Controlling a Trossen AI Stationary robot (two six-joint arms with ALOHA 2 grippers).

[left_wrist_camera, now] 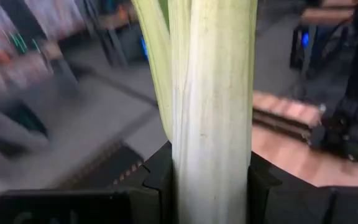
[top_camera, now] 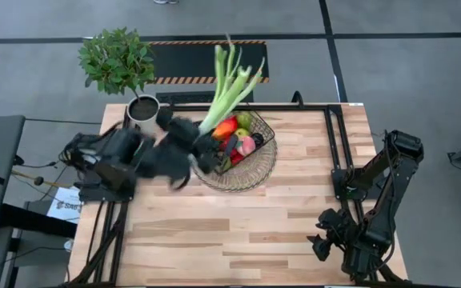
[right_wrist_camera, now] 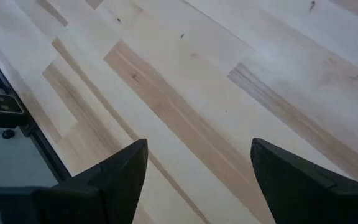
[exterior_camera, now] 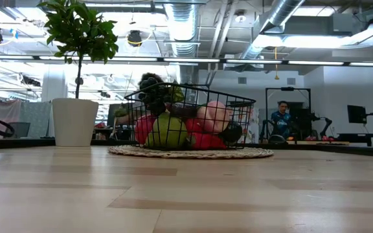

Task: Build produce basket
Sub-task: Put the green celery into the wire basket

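- High view: your left end effector (top_camera: 201,152) is moving high above the table, clamped on the white foot of the leek (top_camera: 229,88), whose green leaves fan out past the far edge of the tabletop (top_camera: 238,232). The basket rests on a round woven tray (top_camera: 250,178) with the other produce (top_camera: 237,136) inside. A potted plant (top_camera: 120,62) stands at the far left corner. Your right arm waits at the near right, its end effector (top_camera: 324,237) over bare wood.
- Low view: the basket (exterior_camera: 190,116) stands on the tray (exterior_camera: 190,153), holding a green apple (exterior_camera: 168,131), a pink peach (exterior_camera: 214,116) and red pieces.
- Left wrist view: the leek stalk (left_wrist_camera: 213,106) stands upright, gripped between both fingers (left_wrist_camera: 160,177).
- Right wrist view: your right fingers (right_wrist_camera: 126,174) stand wide apart over the wood (right_wrist_camera: 197,93), holding nothing.
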